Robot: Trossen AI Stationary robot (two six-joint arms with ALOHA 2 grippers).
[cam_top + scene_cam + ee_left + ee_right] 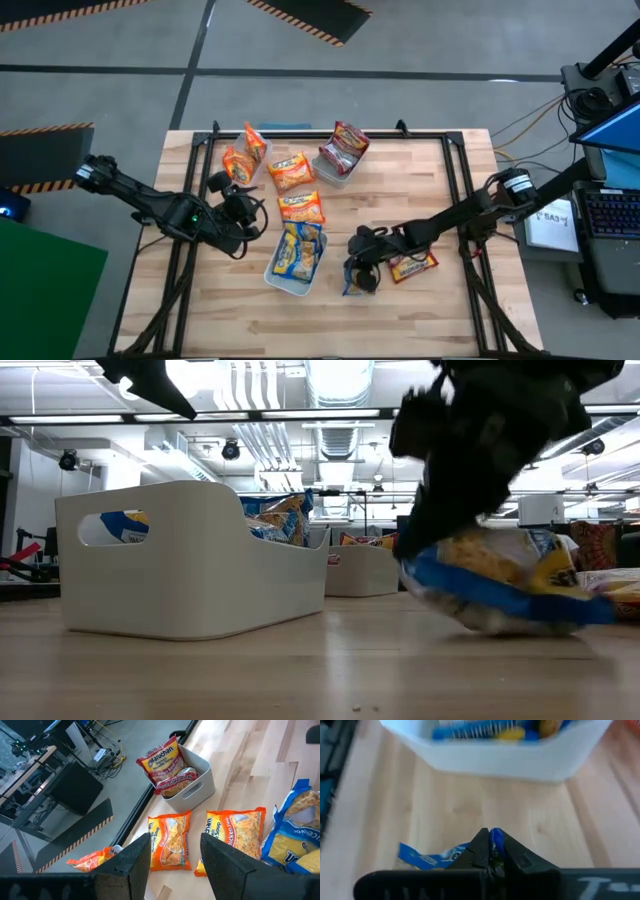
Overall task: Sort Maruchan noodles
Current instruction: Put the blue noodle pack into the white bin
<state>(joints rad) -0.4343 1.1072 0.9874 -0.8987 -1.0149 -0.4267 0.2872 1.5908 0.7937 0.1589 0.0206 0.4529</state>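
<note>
The right claw (362,276) is pinched narrow on the edge of a blue-and-yellow noodle packet (500,588); the right wrist view shows a sliver of blue wrapper squeezed between the closed fingertips, and the low view shows the packet sagging under the claw with its lower edge touching or just off the wooden surface (440,310). It sits just beside the near white bin (276,277), which already holds other blue-and-yellow packets, so that bin looks like the likely destination. The main risk is the grip: only a thin crinkly edge is held, and the weight of the noodle block hanging below could pull the wrapper out during a lift or swing. A low carry could also snag the packet on the bin wall and tip or push the bin. A dark red packet (412,266) lies close to the right claw and may be dragged along. The left claw (243,208) hovers with its fingers partly open over two orange packets (170,842), near the same bin, so the two arms could crowd each other there. The far bin (202,784) holds dark red packets, and more orange ones (245,155) sit in a bin near the back left.
</note>
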